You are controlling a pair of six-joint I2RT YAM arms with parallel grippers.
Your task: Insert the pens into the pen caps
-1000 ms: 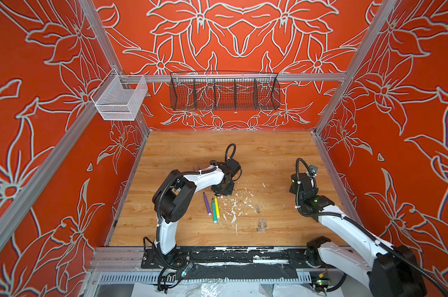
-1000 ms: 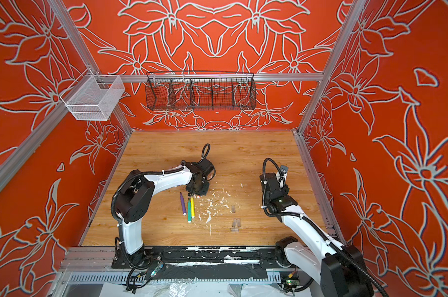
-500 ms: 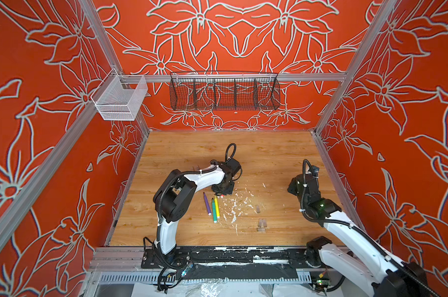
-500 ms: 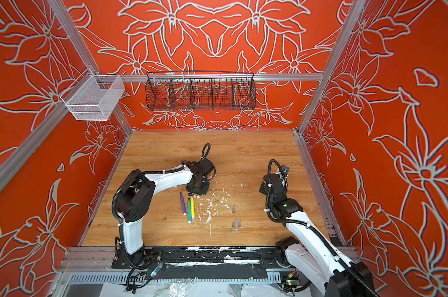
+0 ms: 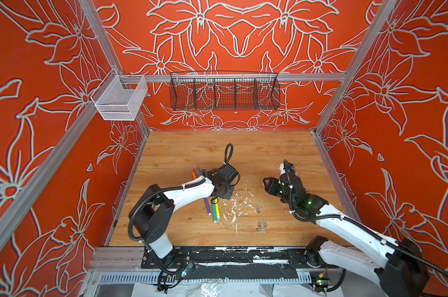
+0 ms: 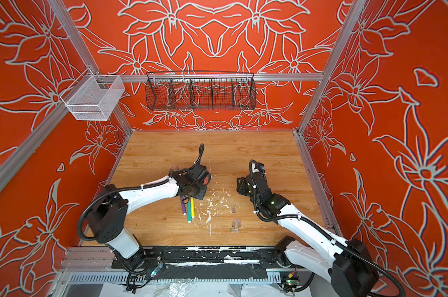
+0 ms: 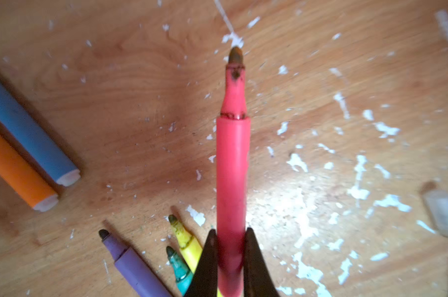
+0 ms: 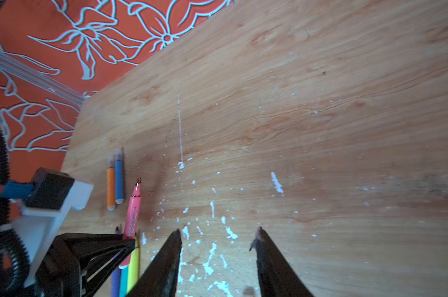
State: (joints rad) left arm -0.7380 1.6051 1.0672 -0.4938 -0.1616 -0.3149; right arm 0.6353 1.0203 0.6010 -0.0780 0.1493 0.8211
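My left gripper point(image 7: 230, 234) is shut on the butt end of a pink-red pen point(image 7: 232, 167), its dark tip pointing out over the wood. The same grip shows in the right wrist view, pen point(image 8: 133, 205) in the left gripper point(image 8: 130, 244). Purple point(image 5: 207, 205), green point(image 5: 214, 212) and yellow point(image 5: 217, 209) pens lie uncapped just under that gripper point(image 5: 221, 191). Orange point(image 8: 110, 190) and blue point(image 8: 119, 182) pens lie side by side, their tips seemingly inside clear caps. Loose clear pen caps point(image 5: 257, 208) point(image 5: 261, 223) rest near the front. My right gripper point(image 8: 217, 231) is open and empty, at mid-table point(image 5: 266, 186).
White flecks of debris point(image 5: 234, 205) litter the wooden table point(image 5: 256, 154) between the two grippers. A black wire basket point(image 5: 224, 91) hangs on the back wall and a white mesh basket point(image 5: 118, 99) on the left rail. Orange patterned walls close three sides.
My right gripper has swung left toward the middle of the table and its jaws have spread wider. The left gripper has closed fully on the pink-red pen and lifted it off the table.
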